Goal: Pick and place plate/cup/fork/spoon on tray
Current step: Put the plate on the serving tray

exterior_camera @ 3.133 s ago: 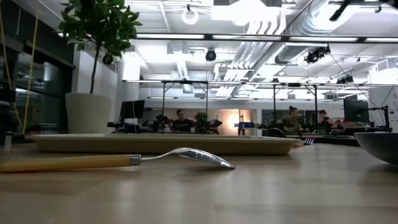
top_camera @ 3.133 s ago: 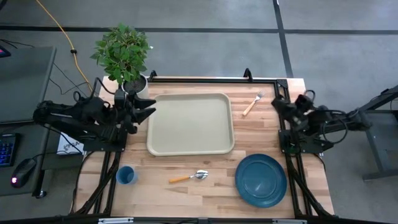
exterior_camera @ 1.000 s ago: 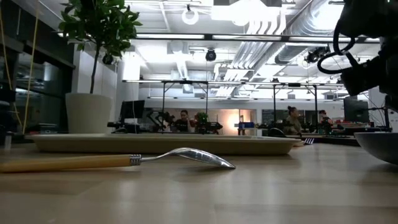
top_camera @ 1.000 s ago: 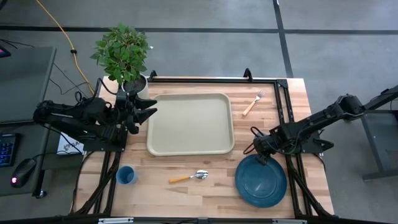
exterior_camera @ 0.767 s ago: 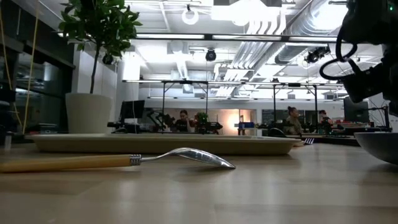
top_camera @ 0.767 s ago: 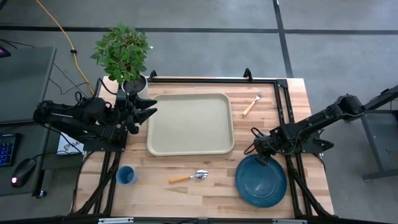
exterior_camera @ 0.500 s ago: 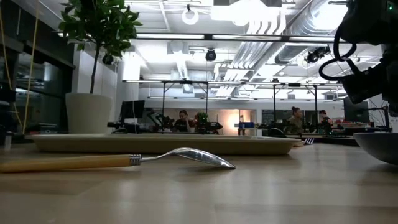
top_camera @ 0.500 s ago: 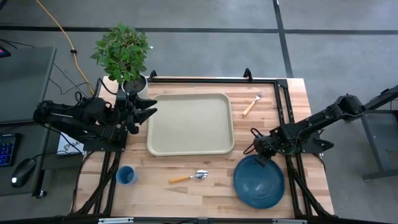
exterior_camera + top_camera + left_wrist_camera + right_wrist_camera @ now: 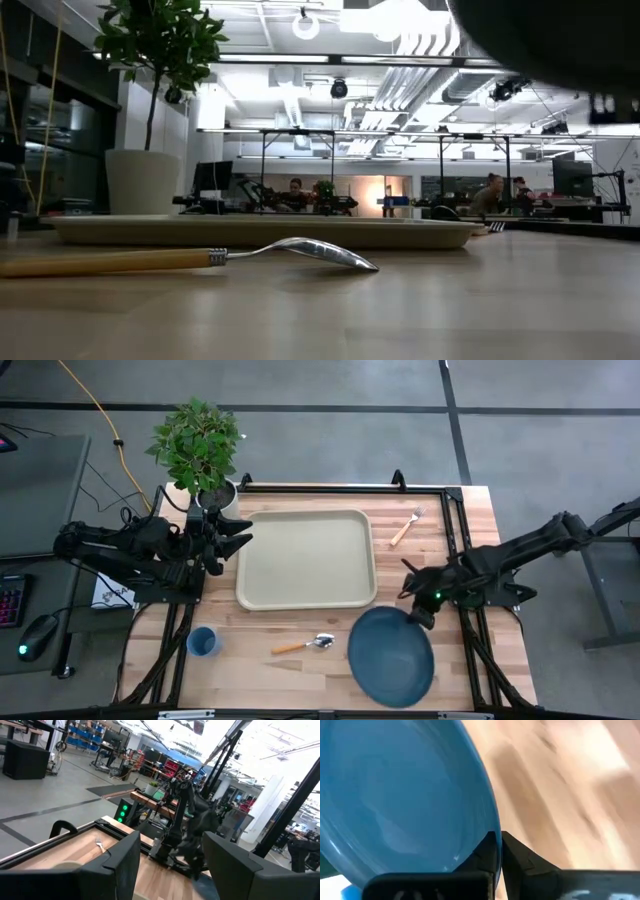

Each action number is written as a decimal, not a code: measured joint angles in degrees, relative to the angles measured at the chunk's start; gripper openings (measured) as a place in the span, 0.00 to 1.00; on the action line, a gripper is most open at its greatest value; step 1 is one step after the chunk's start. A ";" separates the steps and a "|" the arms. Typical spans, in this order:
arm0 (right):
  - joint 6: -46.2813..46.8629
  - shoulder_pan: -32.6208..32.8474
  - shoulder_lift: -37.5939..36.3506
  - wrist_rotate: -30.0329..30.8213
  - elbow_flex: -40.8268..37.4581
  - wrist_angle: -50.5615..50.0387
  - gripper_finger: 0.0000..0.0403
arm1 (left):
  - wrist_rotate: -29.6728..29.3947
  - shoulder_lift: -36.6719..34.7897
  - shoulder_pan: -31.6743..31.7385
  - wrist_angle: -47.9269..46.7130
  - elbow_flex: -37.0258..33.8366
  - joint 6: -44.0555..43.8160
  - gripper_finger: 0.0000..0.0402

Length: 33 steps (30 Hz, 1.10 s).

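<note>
Right now the right gripper [image 9: 428, 610] pinches the plate [image 9: 390, 656] by its rim, fingers closed.

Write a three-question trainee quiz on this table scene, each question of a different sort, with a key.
1. True or false: the large round dark-blue plate rests on the rectangular beige tray.
2. Which gripper grips the plate's rim? A) left B) right C) neither
3. Fill in: the orange-handled silver spoon lies on the wooden table between the small blue cup and the ____.

Key
1. False: the right gripper holds it by the rim, off the tray.
2. B; the left gripper waits open beside the tray's left edge.
3. plate. The tan-handled fork lies to the tray's right.
</note>
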 joint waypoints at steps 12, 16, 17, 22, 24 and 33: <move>3.16 -6.45 17.52 24.17 13.43 16.74 0.00 | 0.00 0.00 -0.02 0.04 0.00 0.00 0.49; 1.84 -12.77 23.76 26.49 20.83 14.38 0.00 | 0.00 0.00 0.00 0.04 0.02 0.00 0.49; 1.11 -14.41 25.19 26.71 22.38 13.28 0.00 | 0.00 0.00 -0.01 0.04 0.01 -0.02 0.49; 1.09 -22.09 31.69 24.89 27.52 9.18 0.00 | -0.01 0.00 0.00 0.04 0.00 0.00 0.49; 1.14 -24.07 33.74 23.42 27.82 8.35 0.00 | 0.00 0.00 -0.02 0.04 0.00 -0.02 0.49; 5.69 -28.77 39.46 23.97 27.82 7.99 0.00 | -0.02 -0.01 -0.01 -0.21 0.00 -0.02 0.49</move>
